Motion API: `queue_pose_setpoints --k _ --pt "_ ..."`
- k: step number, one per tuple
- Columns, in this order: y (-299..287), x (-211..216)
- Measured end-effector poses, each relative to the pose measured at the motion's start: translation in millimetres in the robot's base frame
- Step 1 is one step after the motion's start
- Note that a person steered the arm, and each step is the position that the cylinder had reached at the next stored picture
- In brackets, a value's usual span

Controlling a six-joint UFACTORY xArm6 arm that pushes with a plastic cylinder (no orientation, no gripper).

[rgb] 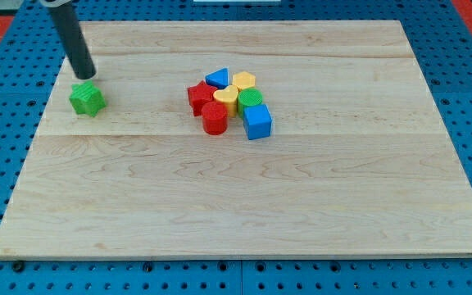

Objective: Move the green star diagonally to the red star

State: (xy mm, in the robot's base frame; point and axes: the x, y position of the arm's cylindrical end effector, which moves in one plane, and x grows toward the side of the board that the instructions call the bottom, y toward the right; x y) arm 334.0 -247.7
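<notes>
The green star (87, 98) lies on the wooden board at the view's upper left, alone. My tip (86, 76) stands just above it toward the view's top, very close to its upper edge. The red star (198, 96) sits at the left side of a cluster of blocks near the board's middle, well to the right of the green star.
The cluster also holds a red cylinder (215, 118), a blue triangle (217, 79), a yellow heart (226, 99), a yellow block (243, 80), a green cylinder (251, 100) and a blue cube (258, 122). The wooden board (236, 213) lies on a blue pegboard.
</notes>
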Motion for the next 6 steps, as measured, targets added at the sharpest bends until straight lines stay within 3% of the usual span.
queue_pose_setpoints --k 1,3,5,6 --pt "4.9 29.8" --pt "115.7 110.3" --pt "67.5 157.7" --pt "114.0 166.8"
